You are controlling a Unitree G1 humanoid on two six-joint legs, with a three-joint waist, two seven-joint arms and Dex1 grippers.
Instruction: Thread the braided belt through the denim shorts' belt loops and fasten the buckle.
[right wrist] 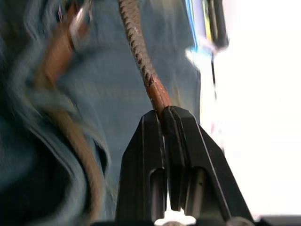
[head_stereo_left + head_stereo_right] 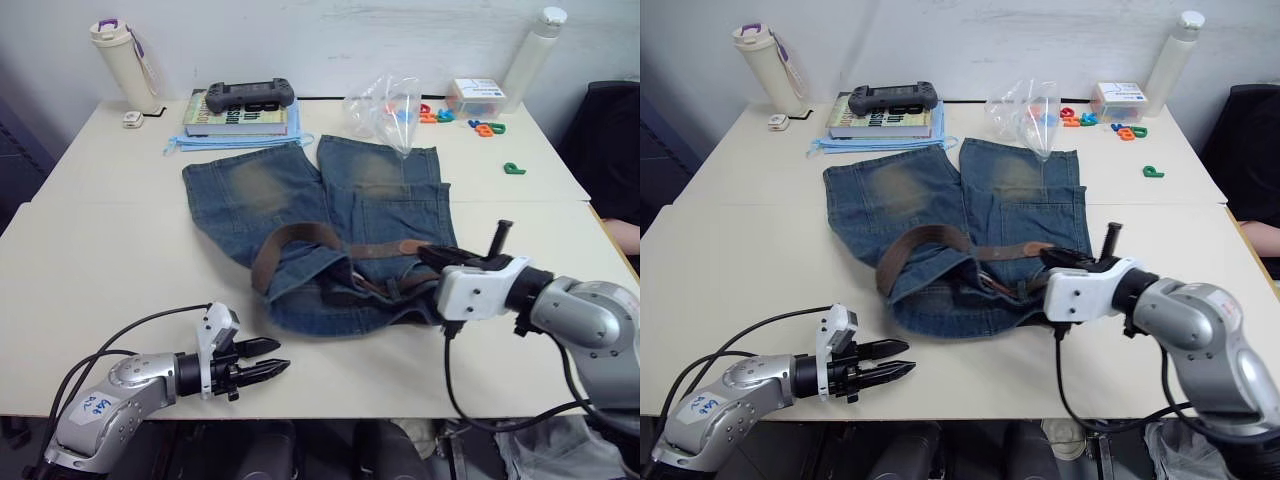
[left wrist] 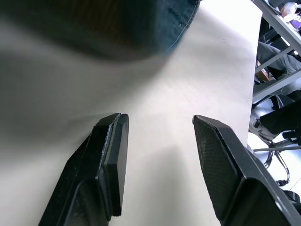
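The denim shorts (image 2: 300,205) lie flat mid-table, legs pointing away, rumpled waistband nearest me. The braided belt (image 2: 292,238) curls over the waist in a loop and runs right across the shorts. My right gripper (image 2: 428,257) is at the waistband's right end, shut on the belt's tan leather end (image 1: 157,96). The buckle (image 1: 80,23) is a blurred metal glint beside the strap. The belt loops cannot be told apart in the folds. My left gripper (image 2: 282,357) rests open just above the table, left of the waistband, with nothing between its fingers (image 3: 115,155).
At the back stand a book with a game controller (image 2: 250,97) on top, a blue face mask (image 2: 235,143), a cream flask (image 2: 122,62), a plastic bag (image 2: 385,105), coloured letters (image 2: 488,127) and a white bottle (image 2: 530,55). A person's arm (image 2: 625,235) shows at the right edge.
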